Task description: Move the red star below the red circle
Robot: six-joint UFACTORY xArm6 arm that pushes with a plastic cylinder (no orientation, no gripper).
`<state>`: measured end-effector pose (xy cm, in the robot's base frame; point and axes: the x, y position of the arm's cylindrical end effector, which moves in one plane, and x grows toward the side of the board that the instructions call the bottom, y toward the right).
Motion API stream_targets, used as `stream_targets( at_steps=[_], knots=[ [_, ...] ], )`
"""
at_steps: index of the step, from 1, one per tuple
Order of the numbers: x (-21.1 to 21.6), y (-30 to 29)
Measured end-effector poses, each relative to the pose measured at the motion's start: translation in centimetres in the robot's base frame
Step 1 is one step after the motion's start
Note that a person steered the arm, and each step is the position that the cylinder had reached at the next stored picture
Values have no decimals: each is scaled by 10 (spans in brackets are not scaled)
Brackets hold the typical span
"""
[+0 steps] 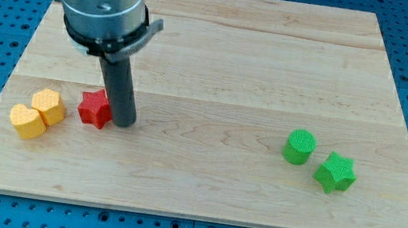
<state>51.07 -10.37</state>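
The red star lies on the wooden board at the view's left. My tip rests on the board right against the star's right side. No red circle shows in this view; the arm's grey body covers the board's top left part.
A yellow hexagon and a yellow heart sit touching each other, left of the red star. A green cylinder and a green star sit at the view's lower right. The board's bottom edge runs near the view's bottom.
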Motion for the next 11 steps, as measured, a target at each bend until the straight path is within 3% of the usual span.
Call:
stream_targets(
  at_steps=[1,2,3,5,6,8,11],
  knots=[
    [23,-4],
    [2,-53],
    [-28,-56],
    [-148,-64],
    [-161,-64],
    [-118,-54],
    [-123,-71]
  ],
)
